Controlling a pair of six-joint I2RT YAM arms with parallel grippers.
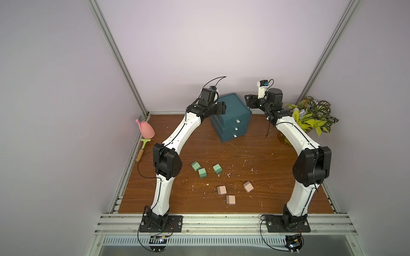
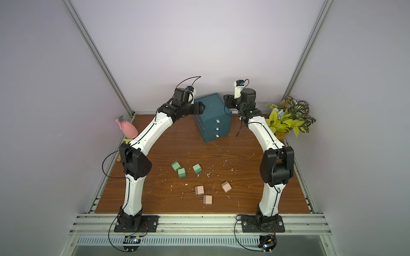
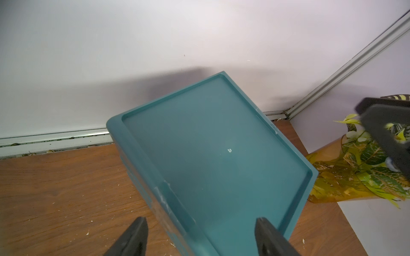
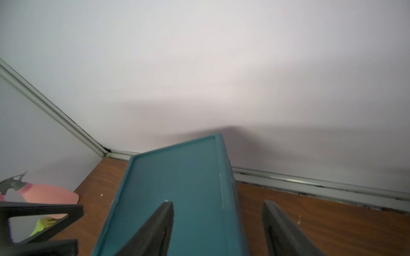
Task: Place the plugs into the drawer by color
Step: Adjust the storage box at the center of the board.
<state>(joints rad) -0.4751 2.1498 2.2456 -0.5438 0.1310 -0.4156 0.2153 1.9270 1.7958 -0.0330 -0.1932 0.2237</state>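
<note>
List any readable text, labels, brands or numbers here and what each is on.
Nothing readable in any view.
Drawer: plain, no label.
Green plugs, beige plugs: no print visible.
Spray bottle: no label visible.
Wrist camera housing: dark marks, too small to read.

Teal drawer chest (image 3: 210, 144) fills the centre of view, seen from above and set askew; top is flat, recessed inside a raised rim; one small white speck on it. Left gripper (image 3: 200, 219) fingers (image 3: 133, 237) spread wide, gripping nothing; one tip over the wooden surface (image 3: 55, 188), one over the chest top. White flecks on the surface; plant (image 3: 366, 172) beyond the chest; blurred dark robot part (image 3: 386, 133) in front of it.
</note>
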